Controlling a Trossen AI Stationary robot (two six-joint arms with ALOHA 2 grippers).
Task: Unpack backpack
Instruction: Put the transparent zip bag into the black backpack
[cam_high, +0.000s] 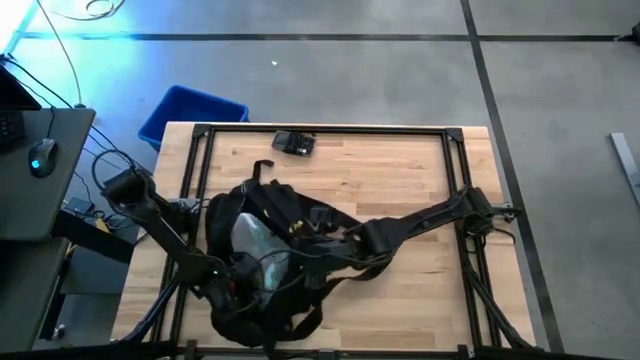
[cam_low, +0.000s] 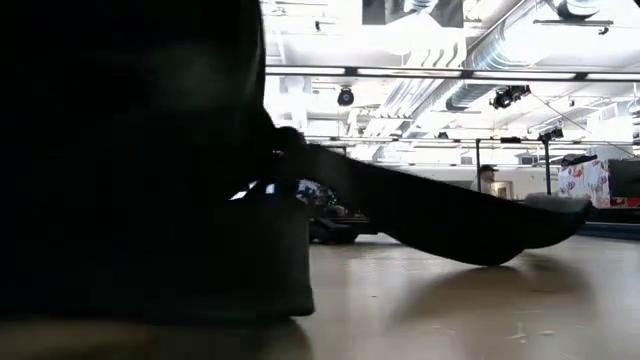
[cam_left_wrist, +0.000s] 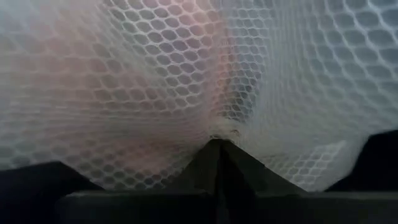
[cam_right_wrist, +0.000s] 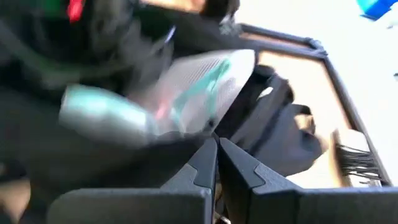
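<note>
On the wooden table (cam_high: 400, 180), toward its left and near side, the backpack (cam_high: 265, 215) lay slumped and open, a pale mesh pouch (cam_high: 250, 245) showing in its mouth. The left gripper (cam_left_wrist: 217, 142) sat inside the opening with its fingers pressed together on the white mesh. The right gripper (cam_right_wrist: 216, 144) reached across from the right side to the bag's edge, its fingers together on nothing visible. A small dark object (cam_high: 294, 143) lay at the table's far edge, and a blue bin (cam_high: 190, 112) stood on the floor beyond.
</note>
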